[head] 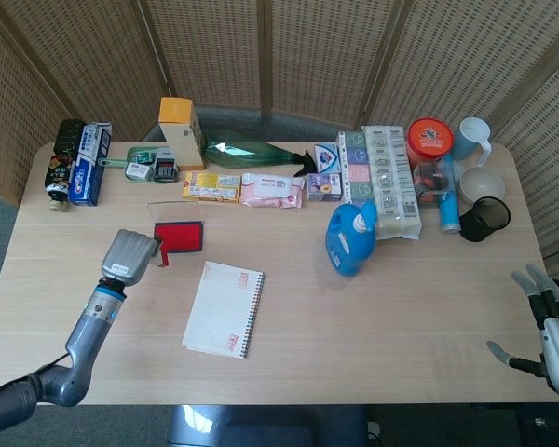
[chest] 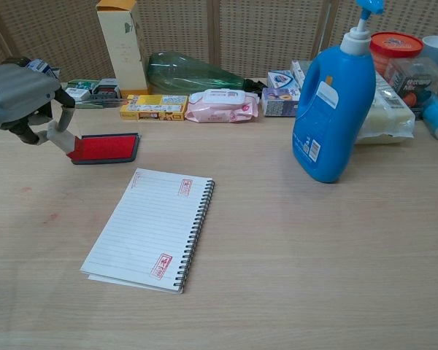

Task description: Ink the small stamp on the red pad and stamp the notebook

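My left hand (head: pixel 130 254) (chest: pixel 18 98) holds the small stamp (head: pixel 162 251) (chest: pixel 65 141), tilted, its red base at the left edge of the red ink pad (head: pixel 181 237) (chest: pixel 106 148). The spiral notebook (head: pixel 224 308) (chest: pixel 150 227) lies open on the table below and right of the pad, with red stamp marks near its top and bottom. My right hand (head: pixel 549 331) hangs at the table's right edge with fingers apart, holding nothing.
A blue detergent bottle (head: pixel 351 237) (chest: pixel 335 102) stands right of the notebook. Boxes, a green bottle (head: pixel 250 152), a tissue pack (head: pixel 272 190), cups and a red-lidded jar (head: pixel 429 140) line the far edge of the table (head: pixel 391 317).
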`<action>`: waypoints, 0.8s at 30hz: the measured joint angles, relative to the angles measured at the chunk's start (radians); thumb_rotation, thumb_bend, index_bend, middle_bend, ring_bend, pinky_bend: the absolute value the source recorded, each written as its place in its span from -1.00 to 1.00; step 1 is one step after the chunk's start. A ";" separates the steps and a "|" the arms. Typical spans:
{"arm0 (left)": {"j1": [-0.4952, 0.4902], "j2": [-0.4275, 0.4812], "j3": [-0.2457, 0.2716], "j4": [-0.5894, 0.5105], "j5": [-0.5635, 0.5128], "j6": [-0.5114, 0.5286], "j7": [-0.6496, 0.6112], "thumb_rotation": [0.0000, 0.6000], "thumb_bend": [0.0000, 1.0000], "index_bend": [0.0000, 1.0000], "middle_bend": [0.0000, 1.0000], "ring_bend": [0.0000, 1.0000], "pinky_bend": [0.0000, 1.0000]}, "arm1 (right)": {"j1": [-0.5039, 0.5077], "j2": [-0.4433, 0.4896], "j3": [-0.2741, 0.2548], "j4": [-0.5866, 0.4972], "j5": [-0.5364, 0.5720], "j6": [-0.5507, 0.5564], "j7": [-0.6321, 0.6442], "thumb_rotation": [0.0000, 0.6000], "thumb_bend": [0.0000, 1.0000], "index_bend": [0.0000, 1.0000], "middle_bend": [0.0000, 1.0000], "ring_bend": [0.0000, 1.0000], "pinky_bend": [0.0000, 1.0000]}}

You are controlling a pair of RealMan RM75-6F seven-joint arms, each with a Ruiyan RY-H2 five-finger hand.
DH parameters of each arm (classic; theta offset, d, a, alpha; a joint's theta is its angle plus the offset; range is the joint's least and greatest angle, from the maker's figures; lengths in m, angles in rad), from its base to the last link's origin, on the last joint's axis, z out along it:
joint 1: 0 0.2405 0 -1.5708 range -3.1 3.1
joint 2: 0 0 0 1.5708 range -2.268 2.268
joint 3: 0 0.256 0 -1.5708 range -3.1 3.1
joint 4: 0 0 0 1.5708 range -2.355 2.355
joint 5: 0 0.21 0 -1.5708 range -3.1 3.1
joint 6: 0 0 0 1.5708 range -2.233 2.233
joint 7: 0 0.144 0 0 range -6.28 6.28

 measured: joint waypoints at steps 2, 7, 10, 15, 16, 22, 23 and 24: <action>-0.028 0.002 -0.011 0.022 -0.023 -0.042 -0.001 1.00 -0.29 0.25 1.00 1.00 1.00 | 0.003 -0.004 0.002 0.002 0.008 -0.006 -0.007 0.90 -1.00 -0.88 -1.00 -1.00 -1.00; -0.087 -0.027 -0.025 0.106 -0.074 -0.114 0.007 1.00 -0.29 0.25 1.00 1.00 1.00 | 0.016 -0.016 0.011 0.011 0.046 -0.033 -0.027 0.89 -1.00 -0.88 -1.00 -1.00 -1.00; -0.115 -0.051 -0.027 0.154 -0.089 -0.140 0.009 1.00 -0.29 0.25 1.00 1.00 1.00 | 0.027 -0.024 0.022 0.014 0.072 -0.048 -0.040 0.89 -1.00 -0.88 -1.00 -1.00 -1.00; -0.150 -0.080 -0.025 0.215 -0.100 -0.166 -0.007 1.00 -0.29 0.25 1.00 1.00 1.00 | 0.035 -0.032 0.033 0.017 0.094 -0.056 -0.052 0.90 -1.00 -0.88 -1.00 -1.00 -1.00; -0.156 -0.083 -0.025 0.224 -0.100 -0.168 -0.013 1.00 -0.29 0.25 1.00 1.00 1.00 | 0.035 -0.033 0.034 0.018 0.099 -0.058 -0.054 0.90 -1.00 -0.88 -1.00 -1.00 -1.00; -0.181 -0.090 -0.025 0.257 -0.117 -0.177 -0.017 1.00 -0.29 0.25 1.00 1.00 1.00 | 0.037 -0.033 0.035 0.017 0.102 -0.061 -0.053 0.90 -1.00 -0.88 -1.00 -1.00 -1.00; -0.183 -0.092 -0.025 0.260 -0.120 -0.180 -0.016 1.00 -0.29 0.25 1.00 1.00 1.00 | 0.037 -0.033 0.035 0.018 0.101 -0.059 -0.054 0.90 -1.00 -0.88 -1.00 -1.00 -1.00; -0.187 -0.096 -0.024 0.266 -0.125 -0.184 -0.013 1.00 -0.29 0.25 1.00 1.00 1.00 | 0.036 -0.034 0.036 0.018 0.100 -0.057 -0.055 0.90 -1.00 -0.88 -1.00 -1.00 -1.00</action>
